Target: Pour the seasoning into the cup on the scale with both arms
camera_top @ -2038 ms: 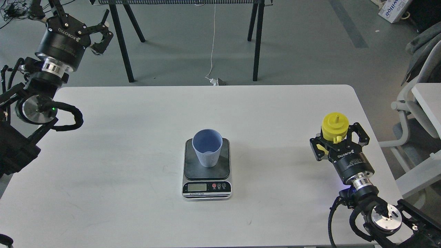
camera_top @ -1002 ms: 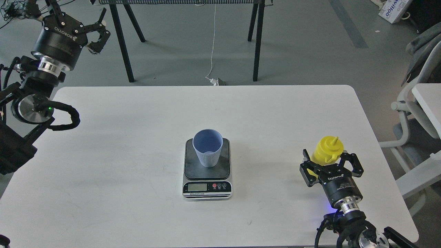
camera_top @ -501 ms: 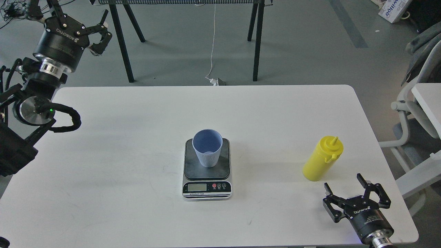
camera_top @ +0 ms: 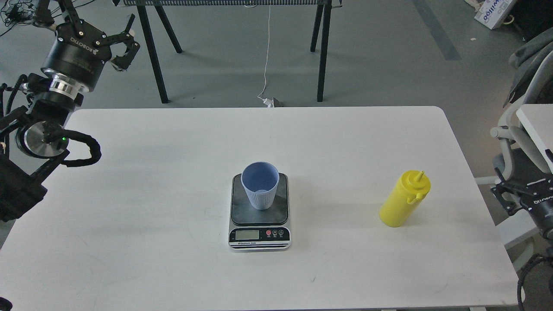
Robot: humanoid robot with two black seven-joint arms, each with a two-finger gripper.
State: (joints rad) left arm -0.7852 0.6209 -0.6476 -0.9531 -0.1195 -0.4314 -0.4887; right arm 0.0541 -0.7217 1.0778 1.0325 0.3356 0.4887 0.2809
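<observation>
The light-blue ribbed cup [camera_top: 260, 191] stands upright on the dark plate of the scale [camera_top: 259, 235], at the middle of the white table [camera_top: 173, 216]. The yellow seasoning bottle [camera_top: 404, 201] stands upright on the table to the right, with nothing holding it. My right gripper [camera_top: 522, 181] is open and empty, off the table's right edge, well apart from the bottle. My left gripper [camera_top: 103, 26] is open and empty, raised beyond the table's far-left corner.
A white chair [camera_top: 516, 125] stands close to the table's right edge, beside my right arm. Black stand legs [camera_top: 322, 52] and a white cable [camera_top: 267, 56] are on the floor behind the table. A cardboard box [camera_top: 492, 11] lies at the top right.
My right gripper set the bottle down on the table, opened, drew back toward the front edge, then swung off the right side. The left arm barely moved.
</observation>
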